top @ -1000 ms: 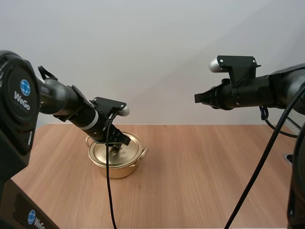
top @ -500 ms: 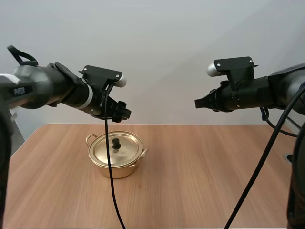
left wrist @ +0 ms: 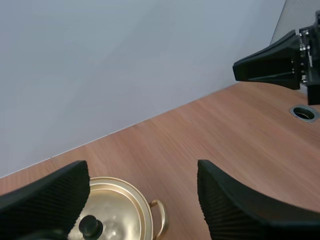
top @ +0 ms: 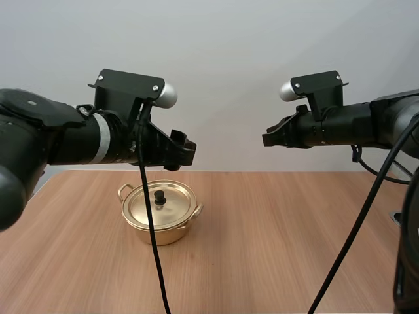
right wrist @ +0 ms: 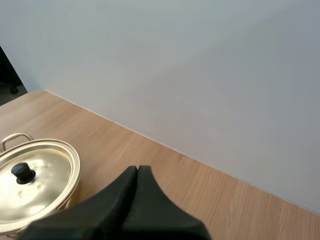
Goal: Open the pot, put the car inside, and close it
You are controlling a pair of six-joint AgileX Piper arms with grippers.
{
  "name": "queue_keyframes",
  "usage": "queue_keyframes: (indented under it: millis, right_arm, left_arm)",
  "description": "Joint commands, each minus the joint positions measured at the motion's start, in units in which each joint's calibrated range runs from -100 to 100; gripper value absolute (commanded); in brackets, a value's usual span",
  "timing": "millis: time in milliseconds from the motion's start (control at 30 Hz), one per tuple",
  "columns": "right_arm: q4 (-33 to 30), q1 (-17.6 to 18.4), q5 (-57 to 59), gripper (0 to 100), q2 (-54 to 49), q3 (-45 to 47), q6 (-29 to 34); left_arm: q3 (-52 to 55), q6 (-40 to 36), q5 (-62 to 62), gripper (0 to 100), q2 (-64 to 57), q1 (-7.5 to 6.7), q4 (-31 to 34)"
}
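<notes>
A golden pot [top: 159,219] stands on the table left of centre, its lid [top: 159,204] on and topped by a black knob [top: 159,196]. My left gripper [top: 185,149] hangs well above the pot, open and holding nothing. In the left wrist view its fingers [left wrist: 50,195] stand wide apart over the pot [left wrist: 122,210] and knob [left wrist: 91,226]. My right gripper [top: 268,139] floats high over the middle right of the table, shut on nothing. In the right wrist view it is one dark wedge [right wrist: 137,172] beside the lidded pot [right wrist: 37,182].
The wooden table [top: 275,242] lies bare around the pot. A round cable hole [left wrist: 303,112] sits in the table near its right edge. My right gripper [left wrist: 272,67] appears in the left wrist view, far off above the table.
My left gripper has let go of the lid's knob, opened wide and risen well above the pot. The lid stays on. The right arm has barely shifted.
</notes>
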Motion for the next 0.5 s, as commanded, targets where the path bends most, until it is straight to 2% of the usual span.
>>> queue_keyframes:
  millis: [0,67,133,233,300,367,467]
  right_arm:
    - [0.9,0.0,0.2,0,0.0,0.1,0.0]
    - [1.0,-0.1,0.2,0,0.0,0.5,0.0]
    - [3.6,-0.9,0.2,0,-0.7,2.2,-1.3]
    - [6.1,-2.6,0.2,0,-2.3,5.7,-5.4]
    - [7.4,-3.8,0.2,0,-3.9,9.0,-8.3]
    - [8.0,-5.0,0.2,0,-6.3,12.4,-10.0]
    - [8.1,-6.0,0.2,0,-11.0,16.5,-10.0]
  left_arm:
    - [0.1,-24.8,-31.8,100,-42.3,-0.30,12.6]
    - [0.1,-29.8,-39.9,100,-44.0,-2.05,14.0]
    - [0.6,-29.7,-38.6,100,-43.5,-3.72,19.7]
    - [5.7,-29.5,-40.0,100,-43.1,-8.52,36.8]
    - [11.7,-34.4,-43.1,100,-43.1,-11.28,49.8]
    - [18.8,-43.8,-46.5,100,-43.1,-12.49,61.8]
    - [29.6,-62.1,-53.0,100,-44.4,-12.80,76.2]
